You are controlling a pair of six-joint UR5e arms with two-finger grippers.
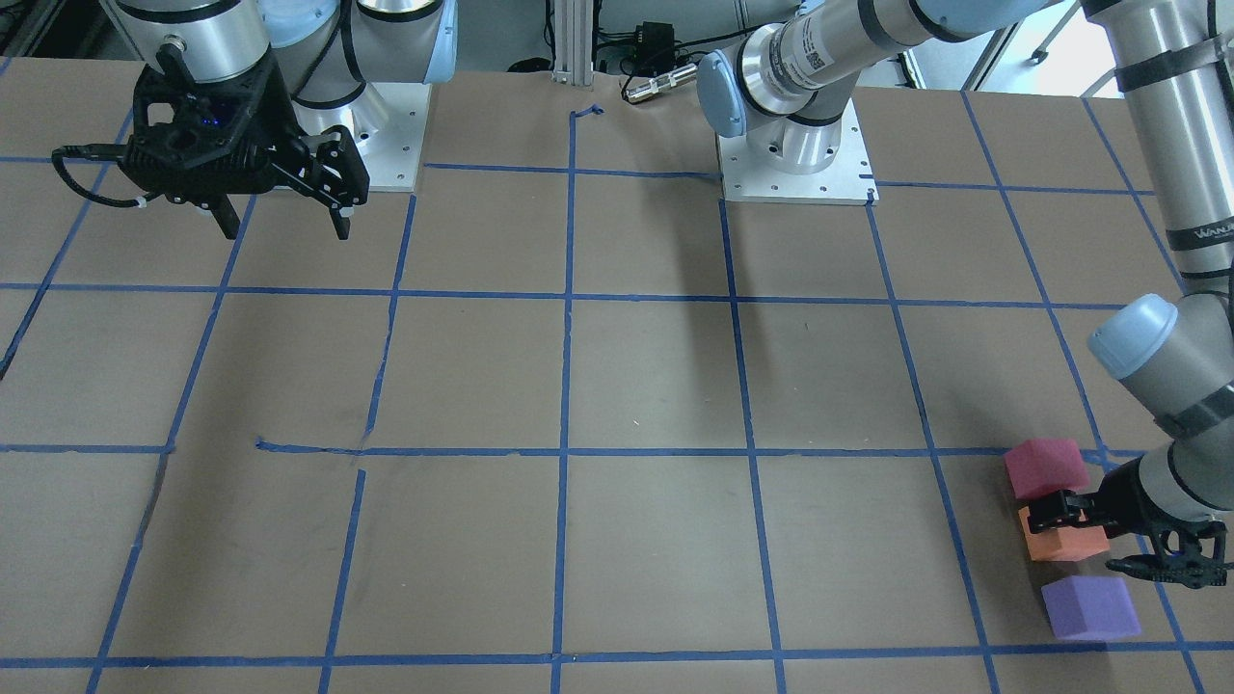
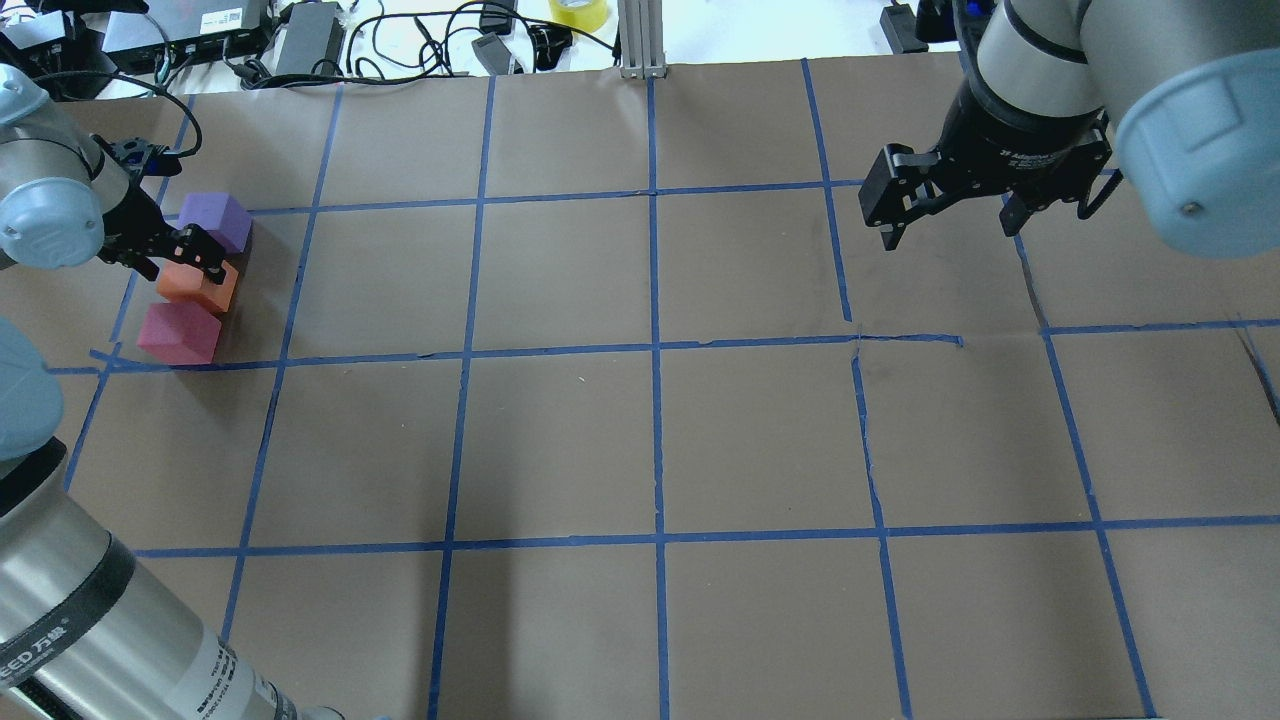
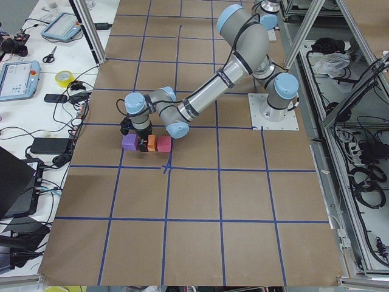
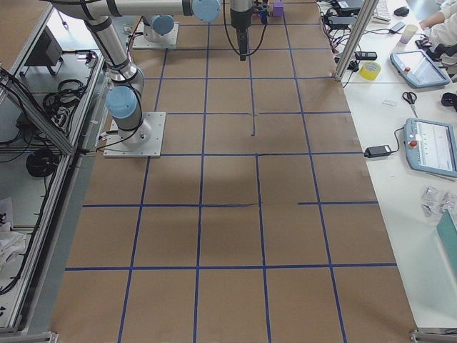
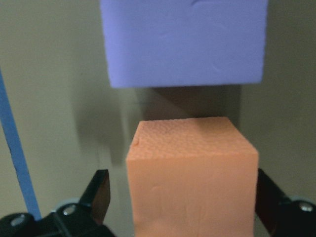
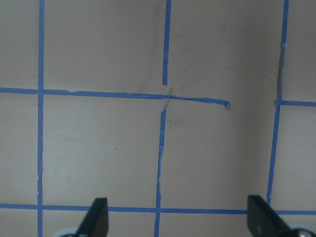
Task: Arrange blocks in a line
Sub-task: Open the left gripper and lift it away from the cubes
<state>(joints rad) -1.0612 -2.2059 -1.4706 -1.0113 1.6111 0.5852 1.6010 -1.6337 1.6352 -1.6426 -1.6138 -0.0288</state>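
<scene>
Three foam blocks stand in a short row at the table's far left: purple (image 2: 215, 220), orange (image 2: 195, 287) and pinkish-red (image 2: 178, 333). My left gripper (image 2: 178, 262) is low over the orange block (image 5: 192, 168) and open, one finger on each side. The right finger is at the block's face and a gap shows by the left finger. The purple block (image 5: 185, 42) lies just beyond, a small gap away. The front view shows the row too: pinkish-red (image 1: 1046, 467), orange (image 1: 1065, 547), purple (image 1: 1089, 607). My right gripper (image 2: 950, 232) is open and empty, high over the table's far right.
Brown paper with a blue tape grid (image 2: 655, 350) covers the table. Cables, power bricks and a yellow tape roll (image 2: 578, 12) lie beyond the far edge. The arm bases (image 1: 795, 159) stand at the robot's side.
</scene>
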